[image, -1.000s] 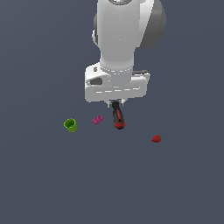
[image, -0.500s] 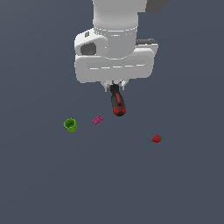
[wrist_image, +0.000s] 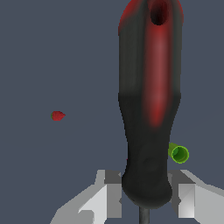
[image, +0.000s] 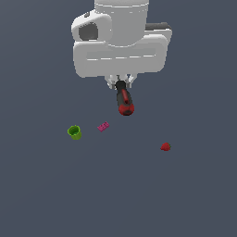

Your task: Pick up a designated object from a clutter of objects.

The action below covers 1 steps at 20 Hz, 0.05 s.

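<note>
Seen from the exterior view's left toward its right: a small green plastic cup (image: 74, 132) on the dark grey desk (image: 194, 194), then a flat magenta brick (image: 103, 126) just beside it, then, higher up and well clear of the surface, the small screwdriver with a red and black handle (image: 124, 99), and last a little red strawberry (image: 165, 146) lying well apart from the others. No contact between the screwdriver and the desk; hanging under the white arm, handle stretching out roughly level. In the wrist view, pincer (wrist_image: 146, 197) closed narrowly on the screwdriver near the black neck of the handle, one grey finger on each side, with only a short piece of the thin dark shaft visible below the handle. Judged from this: grasp step done, lift step in hand, the picking almost complete. Next move probably only a calm continuation upward to a clear height, with firm closing force kept, because the long handle reaches far from the grip point and could swing or slip. No need to touch the cup, brick or strawberry, all three resting undisturbed below.
</note>
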Available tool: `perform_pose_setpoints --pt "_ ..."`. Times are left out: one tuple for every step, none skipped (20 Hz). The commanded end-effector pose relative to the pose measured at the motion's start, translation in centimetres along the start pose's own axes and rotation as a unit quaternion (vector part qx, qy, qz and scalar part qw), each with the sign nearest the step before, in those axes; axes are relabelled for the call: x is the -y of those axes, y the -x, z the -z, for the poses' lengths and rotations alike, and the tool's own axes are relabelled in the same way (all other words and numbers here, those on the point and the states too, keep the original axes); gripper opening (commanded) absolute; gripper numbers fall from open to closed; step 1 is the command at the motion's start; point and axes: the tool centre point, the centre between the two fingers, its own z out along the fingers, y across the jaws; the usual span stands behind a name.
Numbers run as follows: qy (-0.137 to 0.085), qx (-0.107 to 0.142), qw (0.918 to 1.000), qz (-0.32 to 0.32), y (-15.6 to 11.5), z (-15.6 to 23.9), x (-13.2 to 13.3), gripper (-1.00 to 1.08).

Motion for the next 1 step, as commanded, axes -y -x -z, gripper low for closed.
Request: perform_pose_setpoints --pt "0.0 0.0 1.0 0.0 -0.06 0.21 -0.02 -1.0"
